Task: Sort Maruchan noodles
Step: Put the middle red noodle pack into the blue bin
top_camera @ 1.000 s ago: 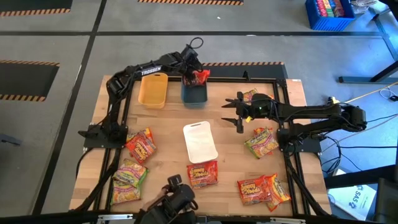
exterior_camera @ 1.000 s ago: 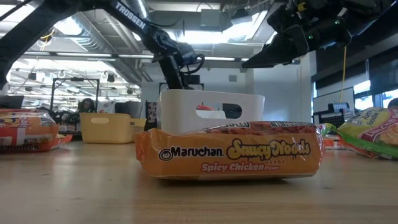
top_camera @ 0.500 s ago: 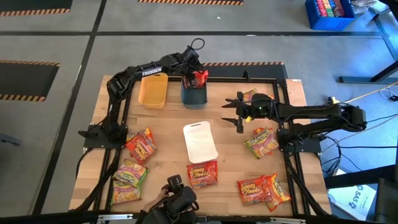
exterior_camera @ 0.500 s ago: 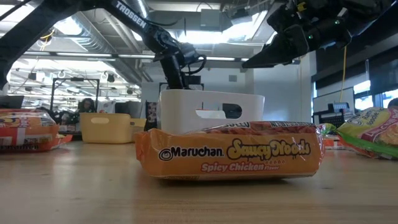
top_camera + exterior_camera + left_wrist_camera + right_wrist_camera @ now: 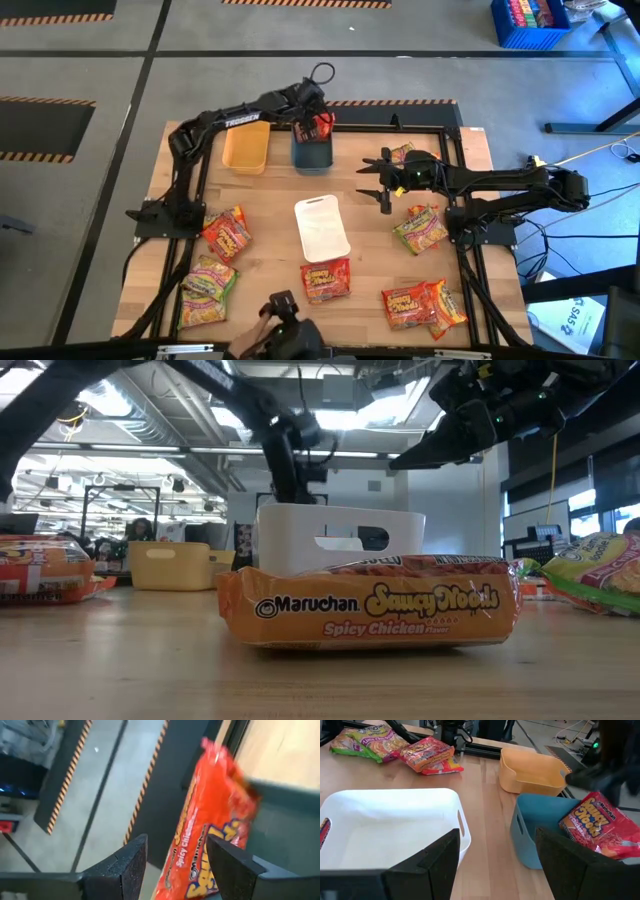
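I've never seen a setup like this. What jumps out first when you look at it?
First, the left tool at the table's far edge, with a red noodle packet below its open fingers, in the blue tray. Next comes the orange Maruchan packet right in front of the low camera, with the empty white tray behind it. The right tool hangs open above the table, holding nothing.

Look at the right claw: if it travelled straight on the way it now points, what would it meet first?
Probably the bare table between the white and blue trays, directly ahead of the open right claw in its wrist view; the blue tray lies just to one side, so depth leaves some doubt.
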Controlling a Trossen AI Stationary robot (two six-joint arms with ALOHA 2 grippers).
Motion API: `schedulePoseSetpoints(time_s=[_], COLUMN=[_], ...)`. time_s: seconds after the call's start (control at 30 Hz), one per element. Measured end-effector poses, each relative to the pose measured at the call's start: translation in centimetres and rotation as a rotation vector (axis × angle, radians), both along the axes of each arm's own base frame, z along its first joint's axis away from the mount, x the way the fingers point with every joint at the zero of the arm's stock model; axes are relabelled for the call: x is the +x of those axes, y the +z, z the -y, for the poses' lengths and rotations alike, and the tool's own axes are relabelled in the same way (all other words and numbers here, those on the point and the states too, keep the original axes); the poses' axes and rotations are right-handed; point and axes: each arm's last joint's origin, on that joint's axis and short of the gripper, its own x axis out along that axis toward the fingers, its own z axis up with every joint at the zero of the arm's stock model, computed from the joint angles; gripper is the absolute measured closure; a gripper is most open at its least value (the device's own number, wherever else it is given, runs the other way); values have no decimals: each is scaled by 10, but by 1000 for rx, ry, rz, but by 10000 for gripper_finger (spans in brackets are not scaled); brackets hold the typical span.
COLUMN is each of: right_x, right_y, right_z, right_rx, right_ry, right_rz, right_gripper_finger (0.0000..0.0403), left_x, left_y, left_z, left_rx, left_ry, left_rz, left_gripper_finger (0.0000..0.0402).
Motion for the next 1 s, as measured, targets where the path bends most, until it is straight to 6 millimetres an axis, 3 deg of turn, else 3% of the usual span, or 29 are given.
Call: schedulePoseSetpoints(time_s=[0.27, 0.4, 0.6, 0.8, 1.0], right_x=[0, 2, 5, 6, 8], right_y=[0, 0, -1, 0, 6], right_z=[0, -8, -30, -50, -59], right_rx=[41, 56, 56, 142, 232], right_ry=[-12, 24, 116, 170, 180], right_rz=[3, 2, -5, -8, 15], right_gripper_finger=[162, 162, 162, 162, 162], left_x=[-9, -18, -45, -73, -88], left_y=[78, 95, 86, 62, 34], left_z=[67, 107, 163, 216, 260], left_rx=[21, -15, -105, -161, -221], left_ry=[-85, -126, -168, -263, -398], left_rz=[195, 232, 368, 509, 532], left_gripper_finger=[204, 204, 204, 204, 204])
